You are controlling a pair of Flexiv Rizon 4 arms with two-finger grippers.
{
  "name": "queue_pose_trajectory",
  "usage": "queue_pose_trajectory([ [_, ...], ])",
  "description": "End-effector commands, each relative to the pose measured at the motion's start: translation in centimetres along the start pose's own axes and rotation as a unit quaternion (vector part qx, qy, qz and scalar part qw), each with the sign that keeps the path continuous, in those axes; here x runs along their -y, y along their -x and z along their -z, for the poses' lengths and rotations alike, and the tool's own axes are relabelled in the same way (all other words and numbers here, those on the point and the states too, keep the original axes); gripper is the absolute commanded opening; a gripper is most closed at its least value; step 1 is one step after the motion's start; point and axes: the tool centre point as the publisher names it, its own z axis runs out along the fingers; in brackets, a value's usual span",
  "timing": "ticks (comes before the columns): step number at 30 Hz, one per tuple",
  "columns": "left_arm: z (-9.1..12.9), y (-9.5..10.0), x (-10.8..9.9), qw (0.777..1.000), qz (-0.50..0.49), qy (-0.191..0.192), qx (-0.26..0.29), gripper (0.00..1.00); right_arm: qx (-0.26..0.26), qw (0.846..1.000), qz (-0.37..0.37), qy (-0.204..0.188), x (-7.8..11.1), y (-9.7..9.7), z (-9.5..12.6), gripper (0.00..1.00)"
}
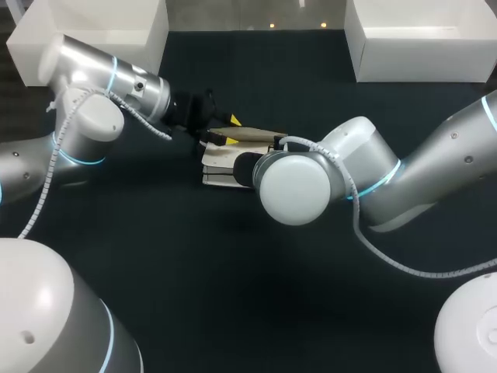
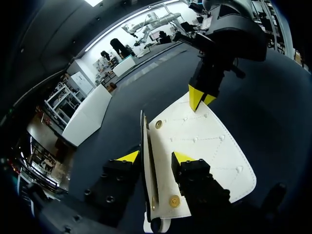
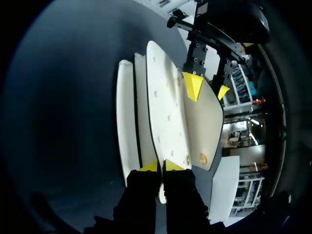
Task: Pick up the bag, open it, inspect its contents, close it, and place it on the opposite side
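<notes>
A white quilted bag (image 1: 220, 161) lies mid-table with its flap (image 2: 200, 146) raised on edge. The flap's beige inner side (image 3: 204, 122) with snap studs faces toward the bag's body (image 3: 127, 122). My left gripper (image 2: 156, 157) straddles one end of the flap, its fingers apart with gaps on both sides, so it is open. In the head view the left gripper (image 1: 231, 130) sits at the bag's far-left end. My right gripper (image 3: 161, 166) is shut on the edge of the body's quilted panel, and also shows as the right gripper (image 2: 200, 97) ahead of the left one. In the head view the right wrist hides it.
One white bin (image 1: 116, 31) stands at the back left and another white bin (image 1: 419, 43) at the back right. Dark tabletop (image 1: 233, 272) spreads out in front of the bag.
</notes>
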Motion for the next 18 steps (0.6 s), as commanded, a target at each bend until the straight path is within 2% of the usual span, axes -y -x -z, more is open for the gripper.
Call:
queue_pose_trajectory([
  [1,0.72,-0.1,0.61,1.0,0.0,0.004,0.004,0.45,0.002,1.0,-0.001,0.001,-0.02,-0.08,-0.15,0.0],
  [5,1.03,0.29,0.69,1.0,0.004,0.005,0.006,0.43,0.002,1.0,-0.001,0.001,-0.02,-0.08,-0.15,0.0],
  [7,1.09,0.44,0.65,1.0,0.005,0.009,0.008,0.37,0.002,1.0,-0.001,0.001,-0.02,-0.08,-0.15,0.0],
  [11,0.87,0.58,0.4,1.0,0.005,0.018,0.01,0.33,0.002,1.0,-0.001,0.001,-0.02,-0.08,-0.15,0.0],
  [13,0.8,0.55,0.3,1.0,0.006,0.018,0.011,0.25,0.002,1.0,-0.001,0.001,-0.02,-0.08,-0.15,0.0],
  [14,0.76,0.48,0.27,1.0,0.005,0.02,0.011,0.14,0.002,1.0,-0.001,0.001,-0.02,-0.08,-0.15,0.0],
  [16,0.69,0.34,0.23,1.0,0.005,0.02,0.012,0.03,0.002,1.0,-0.001,0.001,-0.02,-0.08,-0.15,0.0],
  [18,0.61,0.21,0.19,1.0,0.003,0.021,0.013,0.0,0.002,1.0,-0.001,0.001,-0.02,-0.08,-0.15,0.0],
])
